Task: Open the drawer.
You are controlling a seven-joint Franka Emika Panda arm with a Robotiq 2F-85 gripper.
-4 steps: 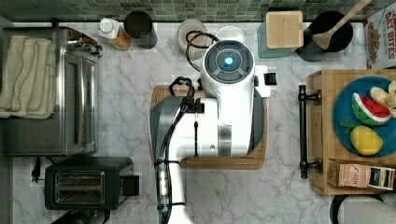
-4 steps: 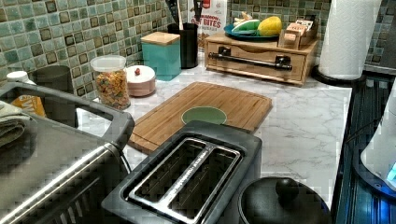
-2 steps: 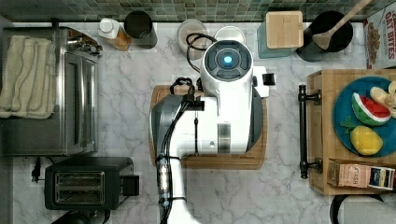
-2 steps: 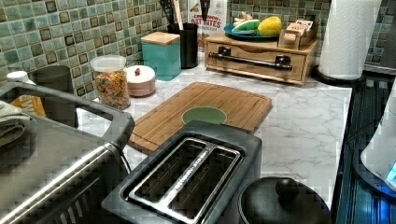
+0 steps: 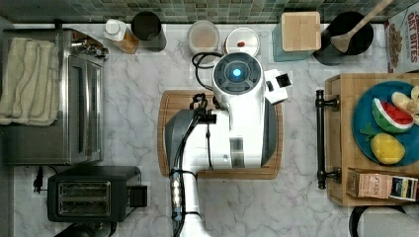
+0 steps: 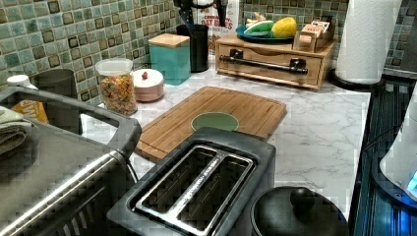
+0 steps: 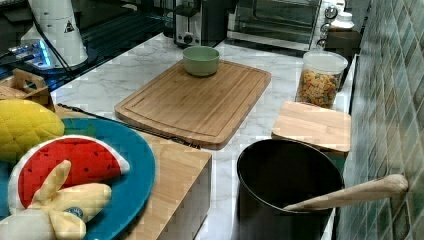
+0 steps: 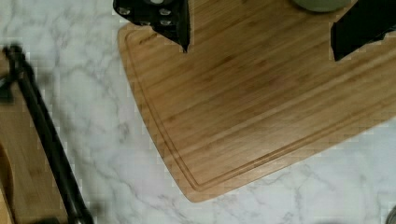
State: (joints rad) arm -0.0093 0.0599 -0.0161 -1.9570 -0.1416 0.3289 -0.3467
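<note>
The drawer [image 6: 268, 55] sits shut in a light wooden box at the top view's right, under a blue plate of toy fruit [image 5: 368, 143]. Its long black bar handle [image 5: 321, 138] faces the bamboo cutting board [image 5: 271, 168]. The handle [image 6: 263, 64] also runs across the drawer front in the left view. In the wrist view my gripper [image 8: 261, 37] is open, its two black fingers [image 8: 180, 25] spread wide above the cutting board [image 8: 243, 107]. The handle [image 8: 46, 140] lies off to one side, apart from the fingers. Nothing is between the fingers.
A green bowl [image 7: 201, 60] stands on the cutting board. A toaster [image 5: 91, 197] and toaster oven [image 5: 54, 98] fill the top view's left. Jars, a teal canister [image 5: 299, 34] and a black utensil holder [image 5: 346, 37] line the tiled back wall. A paper towel roll [image 6: 369, 39] stands beside the drawer box.
The arm has shifted only slightly in the top view. The drawer and everything on the counter stay where they were.
</note>
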